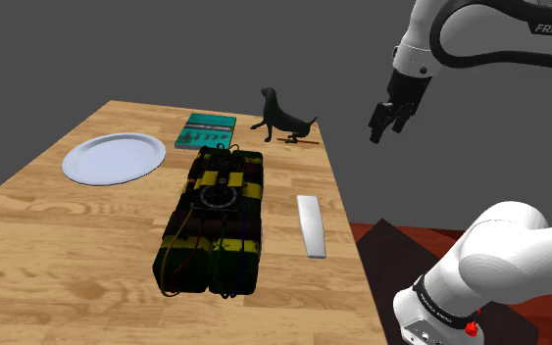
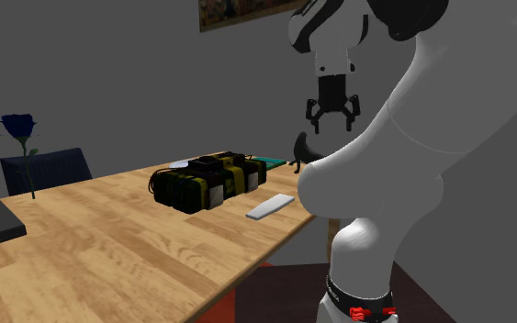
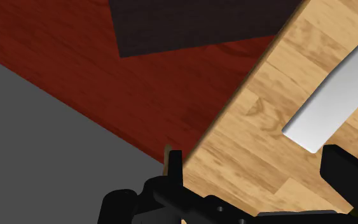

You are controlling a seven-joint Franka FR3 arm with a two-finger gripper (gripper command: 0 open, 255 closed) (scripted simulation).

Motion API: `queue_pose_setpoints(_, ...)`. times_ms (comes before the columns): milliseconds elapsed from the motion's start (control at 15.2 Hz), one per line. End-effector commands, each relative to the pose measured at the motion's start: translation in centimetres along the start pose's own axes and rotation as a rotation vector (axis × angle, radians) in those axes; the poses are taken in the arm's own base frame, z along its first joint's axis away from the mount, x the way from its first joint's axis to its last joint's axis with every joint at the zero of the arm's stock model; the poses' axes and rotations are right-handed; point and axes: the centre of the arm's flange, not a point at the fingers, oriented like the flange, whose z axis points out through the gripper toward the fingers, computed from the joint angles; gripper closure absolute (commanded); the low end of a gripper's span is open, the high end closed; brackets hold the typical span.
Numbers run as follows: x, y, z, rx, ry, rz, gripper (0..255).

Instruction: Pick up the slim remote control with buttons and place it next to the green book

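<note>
The slim remote [image 1: 310,225] is drawn plain pale grey and lies flat near the table's right edge in the shoulder view; it also shows in the second exterior view as remote [image 2: 270,206] and in the wrist view as remote [image 3: 336,102]. The green book [image 1: 206,130] lies flat at the far side of the table, beside a black dog figurine [image 1: 284,119]. My gripper [image 1: 388,123] hangs open and empty high above, off past the table's right edge, well away from the remote. From the second exterior view the gripper [image 2: 331,112] shows its fingers spread.
A black and yellow bundle with cables [image 1: 217,221] sits mid-table between remote and book. A white plate [image 1: 114,157] lies at the left. The wooden table [image 1: 58,255] ends just right of the remote, with red floor [image 3: 107,83] below. A blue rose [image 2: 19,128] stands at the left in the second exterior view.
</note>
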Motion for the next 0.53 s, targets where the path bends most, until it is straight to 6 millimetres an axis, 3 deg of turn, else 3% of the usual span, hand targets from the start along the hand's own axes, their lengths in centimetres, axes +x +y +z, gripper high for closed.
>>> queue_pose_setpoints(0, 0.0, 0.0, 0.0, 0.000, 0.000, 0.000, 0)
queue_pose_setpoints(462, -1.2, -6.1, 6.4, 0.029, -0.009, 0.204, 0)
